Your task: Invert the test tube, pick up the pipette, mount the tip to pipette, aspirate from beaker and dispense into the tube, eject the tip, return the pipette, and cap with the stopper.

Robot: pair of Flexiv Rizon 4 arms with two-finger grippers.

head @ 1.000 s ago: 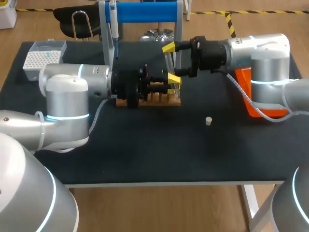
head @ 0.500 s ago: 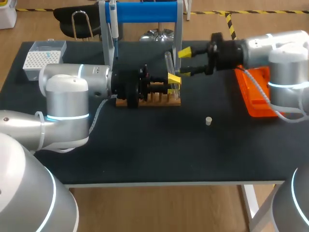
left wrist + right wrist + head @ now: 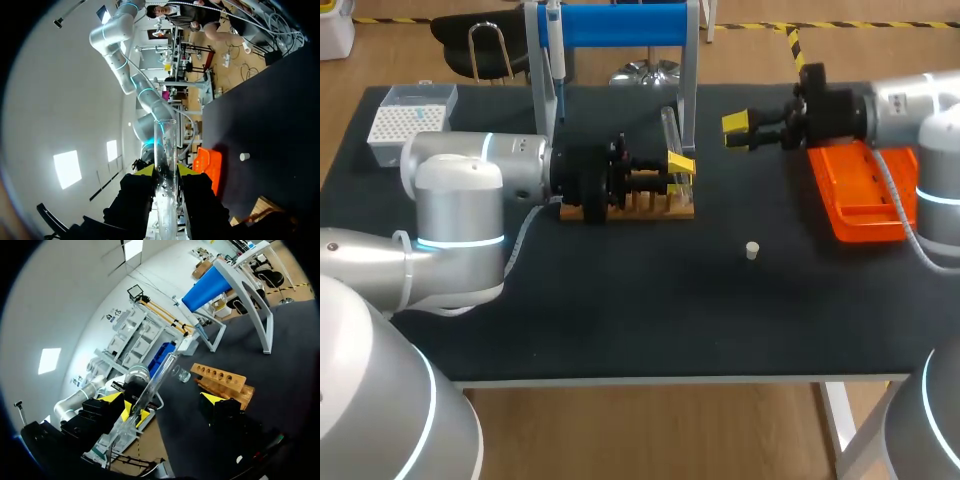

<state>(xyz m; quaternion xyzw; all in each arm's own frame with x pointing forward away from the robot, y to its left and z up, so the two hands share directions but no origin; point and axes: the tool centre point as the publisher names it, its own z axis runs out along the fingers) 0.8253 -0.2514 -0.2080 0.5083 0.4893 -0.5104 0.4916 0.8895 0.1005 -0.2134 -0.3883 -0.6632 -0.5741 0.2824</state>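
Observation:
My left gripper point(image 3: 678, 168) is shut on a clear test tube point(image 3: 668, 130) well above the wooden rack point(image 3: 630, 203). In the left wrist view the test tube point(image 3: 165, 155) runs between the yellow fingertips point(image 3: 145, 170), open mouth ahead of the left gripper point(image 3: 165, 171). My right gripper point(image 3: 738, 132) stands open, empty, to the right of the tube and apart from it. The right wrist view shows the test tube point(image 3: 160, 372) and rack point(image 3: 220, 377) ahead of the right gripper point(image 3: 162, 398). The pipette point(image 3: 554, 50) hangs on the blue stand point(image 3: 620, 25). A small stopper point(image 3: 752, 250) lies on the table.
An orange tray point(image 3: 860, 195) sits at the right under my right arm. A white tip box point(image 3: 408, 122) stands at the back left. The blue stand's grey legs point(image 3: 692, 90) rise just behind the rack.
My right gripper, open, has drawn back to the right, away from the test tube. My left gripper has kept still with the tube in it.

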